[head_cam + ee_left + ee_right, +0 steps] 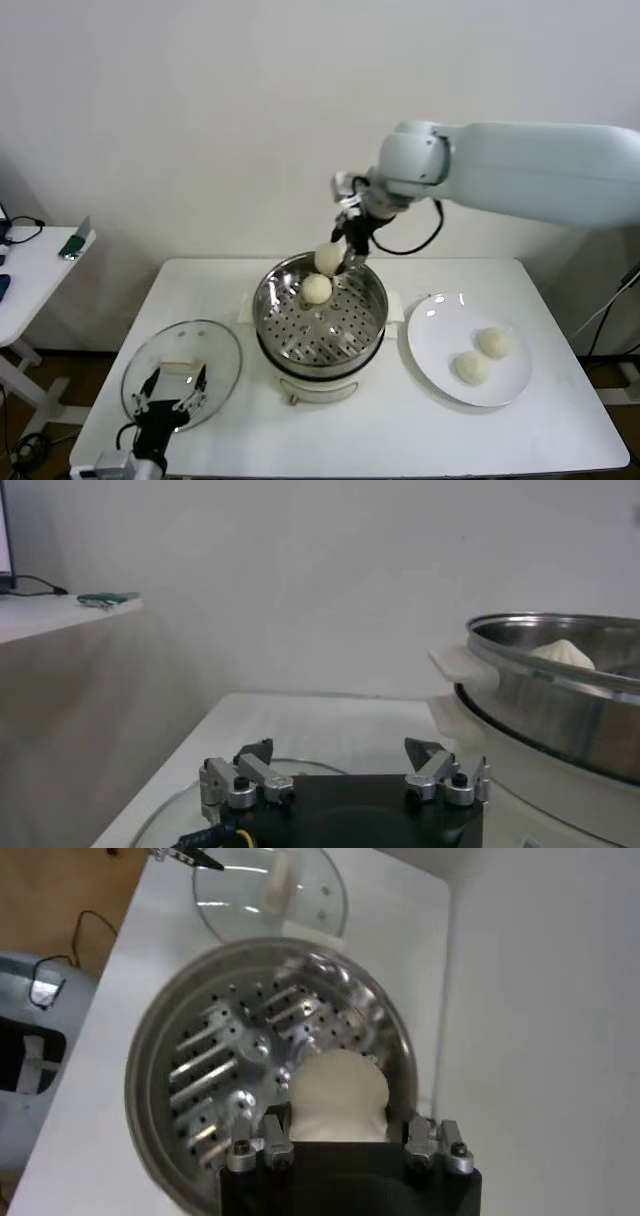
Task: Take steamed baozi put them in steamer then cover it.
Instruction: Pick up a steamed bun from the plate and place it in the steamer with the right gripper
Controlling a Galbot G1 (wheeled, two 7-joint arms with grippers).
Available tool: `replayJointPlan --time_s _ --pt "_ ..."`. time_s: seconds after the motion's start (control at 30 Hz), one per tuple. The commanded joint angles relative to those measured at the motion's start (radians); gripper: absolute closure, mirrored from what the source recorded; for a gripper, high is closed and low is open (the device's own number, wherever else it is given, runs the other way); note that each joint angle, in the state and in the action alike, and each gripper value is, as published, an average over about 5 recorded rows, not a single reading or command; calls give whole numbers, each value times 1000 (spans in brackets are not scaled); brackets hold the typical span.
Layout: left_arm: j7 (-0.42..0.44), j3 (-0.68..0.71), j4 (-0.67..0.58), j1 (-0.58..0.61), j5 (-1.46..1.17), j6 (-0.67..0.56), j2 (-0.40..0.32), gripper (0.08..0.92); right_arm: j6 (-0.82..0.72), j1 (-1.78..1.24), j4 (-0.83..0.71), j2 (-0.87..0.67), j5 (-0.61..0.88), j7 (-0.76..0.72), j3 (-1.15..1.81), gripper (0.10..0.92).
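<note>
Left claw (pixel 168 392) apart (idle over lid (pixel 182 372)); right claw (pixel 340 257) clamped on baozi (pixel 328 259) above steamer (pixel 320 322)

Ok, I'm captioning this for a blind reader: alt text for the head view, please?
The right pincer holds a baozi over the far rim of the steamer, where another baozi already sits on the tray. Two more lie on a white plate to its right; the left pincer hovers over the glass lid.

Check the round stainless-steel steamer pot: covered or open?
Open. The round stainless-steel steamer pot shows its perforated tray; the clear glass disc lid lies flat on the table beside it.
</note>
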Motion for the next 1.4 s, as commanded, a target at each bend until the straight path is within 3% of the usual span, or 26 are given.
replayJointPlan --time_s 0.03,0.33,0.8,0.97,1.13,1.4 --pt "0 -1 -2 2 0 1 -1 177 -61 -164 -59 169 -35 82 20 389" --pt "1 -6 -5 7 -1 0 -4 177 -62 -276 -191 222 -115 97 22 389" --pt "0 -6 -2 4 -3 -1 -7 177 -75 -333 -238 270 -137 115 32 388" --pt "0 -4 -3 2 -2 1 -8 177 -67 -301 -226 261 -149 104 33 326" --pt "0 -3 -6 5 -1 2 -9 177 -3 -173 -191 188 -157 23 0 217" --pt "-1 -3 -11 9 5 0 -9 177 175 80 -21 -167 -141 -173 -85 203"
